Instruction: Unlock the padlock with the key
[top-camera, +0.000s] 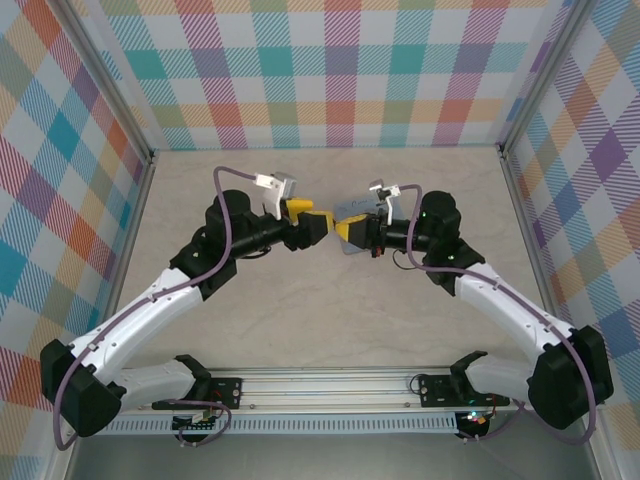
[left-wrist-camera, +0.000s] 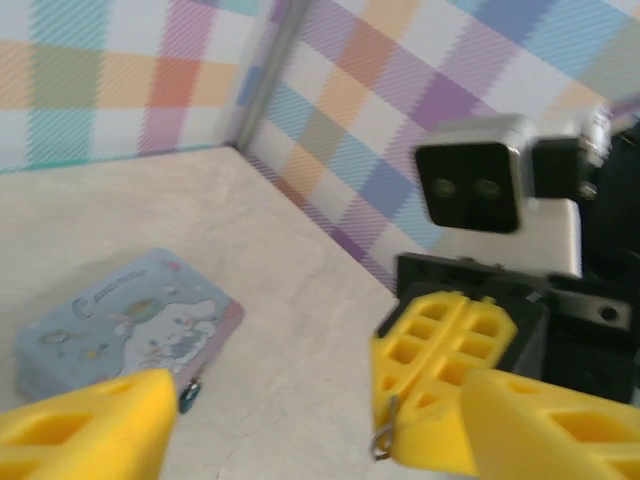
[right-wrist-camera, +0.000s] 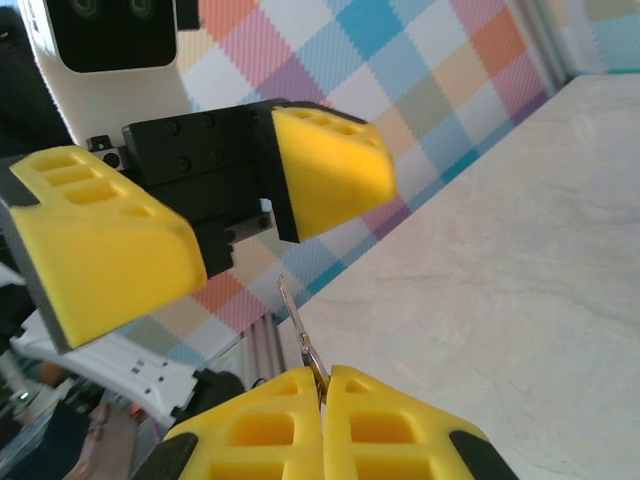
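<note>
Right tool pinches the key; left tool gapes, tin beside padlock.

A pale blue cartoon tin lies flat on the marbled table. Pastel plaid walls stand behind it.

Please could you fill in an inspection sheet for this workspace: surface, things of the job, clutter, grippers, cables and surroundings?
Surface: table, pale and marbled, no spills seen.
Job's things: key, a thin metal piece pinched in the right gripper; padlock, apparently the small teal thing beside the tin, blurred.
Clutter: the tin, pale blue with a cartoon lid, lying flat.
Grippers: left gripper open, holding nothing; right gripper shut on the key; they face each other closely.
Cables: purple cable along each arm.
Surroundings: plaid walls; metal rail at the near edge.
</note>
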